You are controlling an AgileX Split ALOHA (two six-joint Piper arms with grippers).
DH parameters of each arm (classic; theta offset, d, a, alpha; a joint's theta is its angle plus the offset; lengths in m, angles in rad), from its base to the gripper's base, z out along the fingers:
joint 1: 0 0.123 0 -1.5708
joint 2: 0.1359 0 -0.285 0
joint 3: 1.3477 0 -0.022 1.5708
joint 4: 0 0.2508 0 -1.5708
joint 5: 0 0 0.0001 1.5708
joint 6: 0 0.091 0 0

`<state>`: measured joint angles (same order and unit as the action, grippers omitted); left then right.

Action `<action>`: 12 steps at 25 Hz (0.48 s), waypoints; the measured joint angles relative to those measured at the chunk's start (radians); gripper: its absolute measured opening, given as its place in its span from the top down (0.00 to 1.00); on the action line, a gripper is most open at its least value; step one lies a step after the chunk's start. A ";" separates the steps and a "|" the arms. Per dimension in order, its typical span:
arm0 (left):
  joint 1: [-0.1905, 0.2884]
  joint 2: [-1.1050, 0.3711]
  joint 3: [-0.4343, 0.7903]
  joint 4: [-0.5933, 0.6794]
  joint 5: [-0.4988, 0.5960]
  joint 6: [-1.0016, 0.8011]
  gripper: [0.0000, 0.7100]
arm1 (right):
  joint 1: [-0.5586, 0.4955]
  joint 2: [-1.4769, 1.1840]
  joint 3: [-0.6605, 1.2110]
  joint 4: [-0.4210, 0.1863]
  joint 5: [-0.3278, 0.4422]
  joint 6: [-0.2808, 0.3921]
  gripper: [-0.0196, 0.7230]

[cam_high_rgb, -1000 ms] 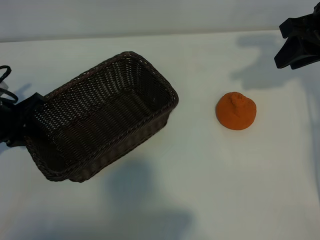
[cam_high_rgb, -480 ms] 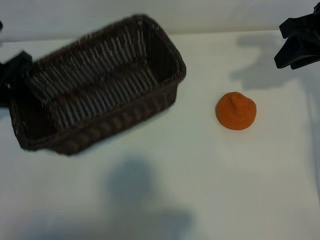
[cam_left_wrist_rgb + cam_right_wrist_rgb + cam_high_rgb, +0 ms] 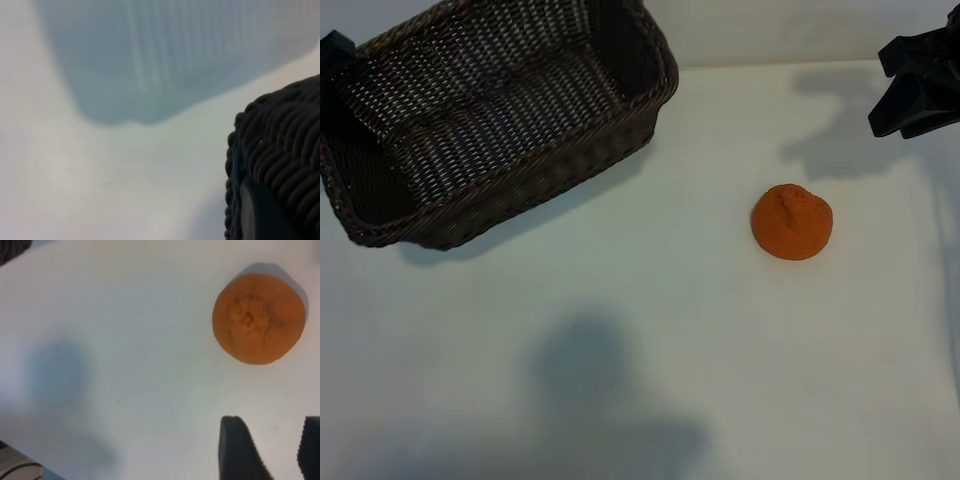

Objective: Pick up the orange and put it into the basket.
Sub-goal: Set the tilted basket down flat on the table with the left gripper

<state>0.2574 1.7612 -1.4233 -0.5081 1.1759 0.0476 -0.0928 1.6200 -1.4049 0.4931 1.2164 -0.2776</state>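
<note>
On the table, the orange sits beside the lifted basket.

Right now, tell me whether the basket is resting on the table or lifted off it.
Lifted: the basket hangs tilted over the table, its shadow apart from it, the left gripper clamped on its rim.

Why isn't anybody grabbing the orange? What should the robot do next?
Probably the right pincer should reach toward the orange and close around it. Its fingers stand open and empty, well short of the fruit, which sits alone on the white table. The left pincer is shut on the basket's rim, holding it lifted.
</note>
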 joint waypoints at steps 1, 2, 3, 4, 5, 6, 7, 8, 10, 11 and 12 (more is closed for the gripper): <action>0.000 0.000 0.000 0.016 0.000 0.001 0.75 | 0.000 0.000 0.000 0.000 0.000 0.000 0.54; 0.000 0.000 0.000 0.035 0.000 0.001 0.75 | 0.000 0.000 0.000 0.000 0.000 0.000 0.54; 0.000 0.000 0.000 0.050 0.000 -0.001 0.75 | 0.000 0.000 0.000 0.000 0.000 0.000 0.54; 0.000 0.000 -0.001 0.060 0.000 -0.001 0.75 | 0.000 0.000 0.000 0.000 0.000 0.000 0.54; 0.000 0.000 -0.007 0.069 0.000 -0.001 0.75 | 0.000 0.000 0.000 0.000 0.000 0.000 0.54; 0.000 0.000 -0.016 0.074 0.000 -0.001 0.75 | 0.000 0.000 0.000 0.000 0.000 0.000 0.54; 0.000 0.000 -0.028 0.075 0.000 0.000 0.75 | 0.000 0.000 0.000 0.000 0.000 0.000 0.54; 0.000 0.000 -0.040 0.075 0.000 0.000 0.75 | 0.000 0.000 0.000 0.000 0.000 0.000 0.54; -0.009 0.000 -0.069 0.081 0.000 -0.001 0.75 | 0.000 0.000 0.000 0.000 0.000 0.000 0.54; -0.018 0.000 -0.081 0.092 0.000 -0.001 0.75 | 0.000 0.000 0.000 0.000 0.000 0.000 0.54; -0.034 0.000 -0.095 0.112 0.000 -0.001 0.75 | 0.000 0.000 0.000 0.000 0.000 0.000 0.54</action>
<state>0.2232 1.7612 -1.5184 -0.3958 1.1759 0.0466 -0.0928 1.6200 -1.4049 0.4931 1.2164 -0.2776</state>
